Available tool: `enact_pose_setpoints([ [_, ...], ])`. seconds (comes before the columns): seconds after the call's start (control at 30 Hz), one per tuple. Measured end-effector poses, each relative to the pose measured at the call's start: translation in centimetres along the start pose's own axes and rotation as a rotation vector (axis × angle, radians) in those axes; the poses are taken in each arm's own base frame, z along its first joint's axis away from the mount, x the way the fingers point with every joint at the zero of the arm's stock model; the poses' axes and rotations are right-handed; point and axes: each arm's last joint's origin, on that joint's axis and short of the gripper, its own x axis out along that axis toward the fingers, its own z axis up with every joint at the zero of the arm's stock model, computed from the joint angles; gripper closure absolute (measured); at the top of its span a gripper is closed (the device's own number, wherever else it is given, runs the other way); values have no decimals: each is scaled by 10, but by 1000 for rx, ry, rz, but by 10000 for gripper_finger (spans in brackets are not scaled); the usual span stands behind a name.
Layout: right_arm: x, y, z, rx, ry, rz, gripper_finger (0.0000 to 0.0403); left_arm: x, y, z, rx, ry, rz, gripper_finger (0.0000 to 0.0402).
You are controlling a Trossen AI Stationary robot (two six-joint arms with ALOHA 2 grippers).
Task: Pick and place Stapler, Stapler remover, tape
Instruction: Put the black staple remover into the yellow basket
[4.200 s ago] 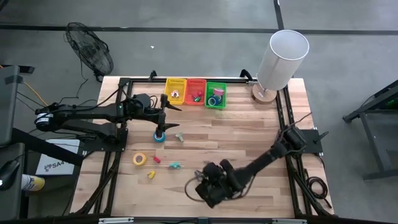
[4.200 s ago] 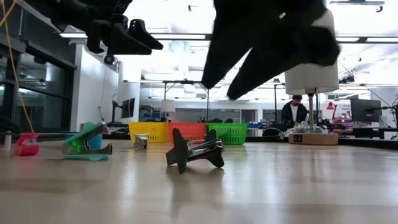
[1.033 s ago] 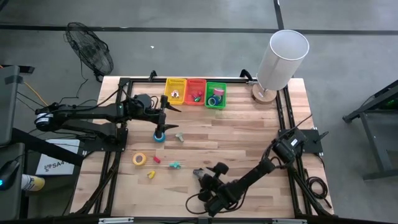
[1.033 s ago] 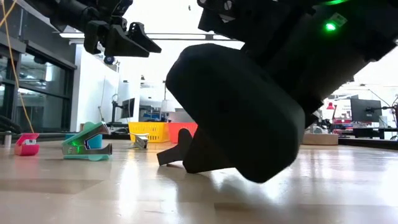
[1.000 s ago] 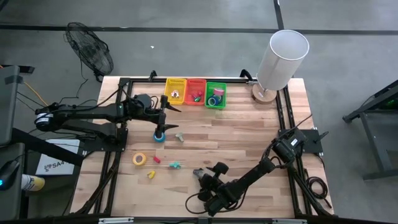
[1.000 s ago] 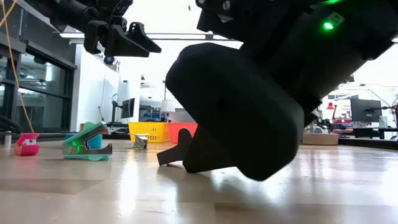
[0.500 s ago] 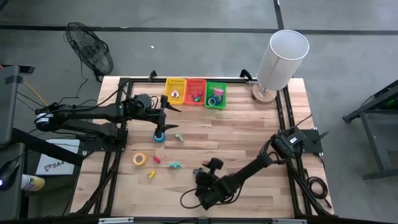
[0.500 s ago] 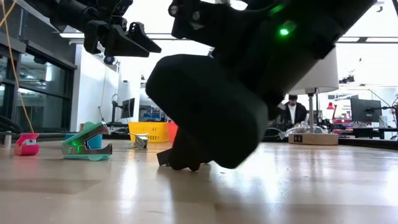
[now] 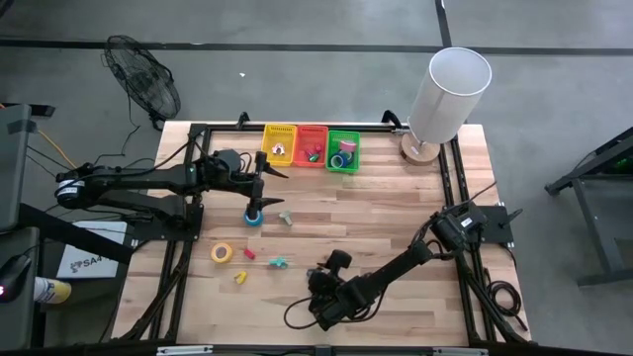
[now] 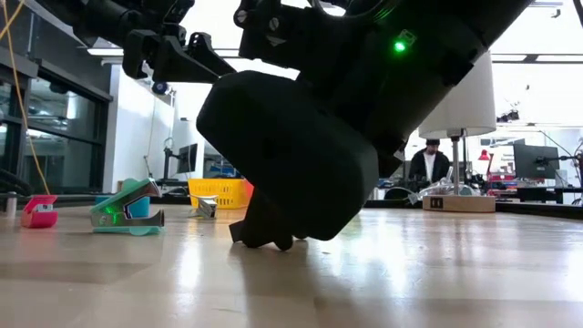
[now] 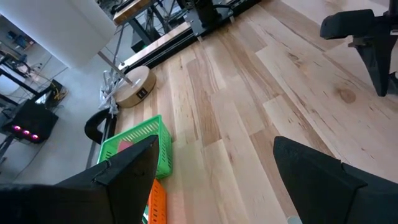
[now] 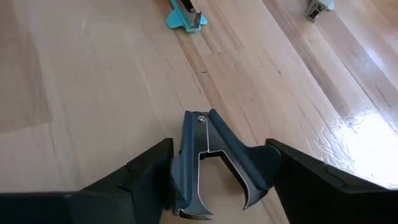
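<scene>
Left gripper [image 9: 259, 170] raised over table's [image 9: 396, 208] far-left part, fingers spread wide, holding nothing; blue tape roll [image 9: 254, 217] on wood just below it, yellow tape roll [image 9: 222, 252] nearer front edge. Yellow [image 9: 279, 144], orange [image 9: 312, 145], green [image 9: 343, 150] baskets in row beyond it. Right gripper [image 12: 214, 180] low at front centre, fingers straddling dark staple remover [image 12: 208, 158] on wood; whether clamped yet, cannot tell. Teal staple remover [image 12: 185, 15] ahead of it.

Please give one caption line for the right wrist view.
Right gripper closing around a dark staple remover on the wooden table.
</scene>
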Motion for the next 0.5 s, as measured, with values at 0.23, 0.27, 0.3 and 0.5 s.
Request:
enact_pose_setpoints([
  [0.23, -2, 2, -2, -4, 3, 14, 218, 0, 0, 0, 0, 1, -1, 89],
  [0.27, -2, 3, -2, -4, 1, 14, 225, 0, 0, 0, 0, 1, -2, 89],
  [0.3, -2, 3, -2, -4, 0, 15, 231, 0, 0, 0, 0, 1, -2, 89],
  [0.5, -7, 8, -7, -16, -24, 9, 270, 0, 0, 0, -1, 1, -5, 89],
])
